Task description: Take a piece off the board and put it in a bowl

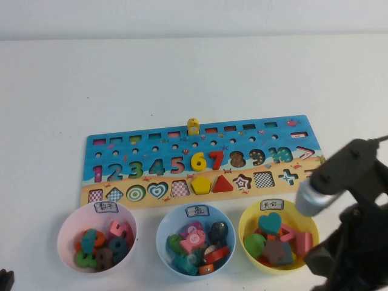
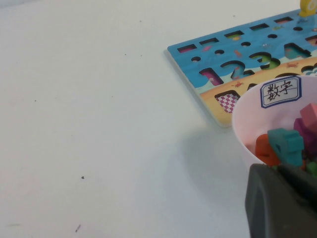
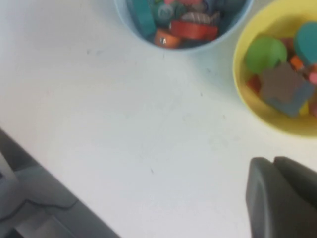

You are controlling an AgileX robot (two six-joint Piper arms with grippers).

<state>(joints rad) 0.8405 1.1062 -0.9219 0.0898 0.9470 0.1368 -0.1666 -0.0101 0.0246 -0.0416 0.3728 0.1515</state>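
Observation:
The board point(image 1: 121, 148) lies across the middle of the table, with the yellow 6, the red 7 and a small yellow block point(image 1: 193, 125) on it. The light blue bowl point(image 1: 163, 227) stands in front of it, full of fish pieces. A small red block with a pale dot point(image 3: 162, 39) lies inside it by the near rim, also in the high view point(image 1: 208, 267). My right gripper point(image 3: 272, 159) is shut and empty above bare table, near the blue and yellow bowls. My left gripper point(image 2: 275, 167) is shut and empty beside the pink bowl.
The pink bowl point(image 1: 66, 233) at the left holds number pieces and shows in the left wrist view point(image 2: 242, 124). The yellow bowl point(image 1: 245, 221) at the right holds shape pieces. My right arm point(image 1: 351, 242) rises over the table's front right. The board's corner point(image 2: 198, 49) lies behind the pink bowl.

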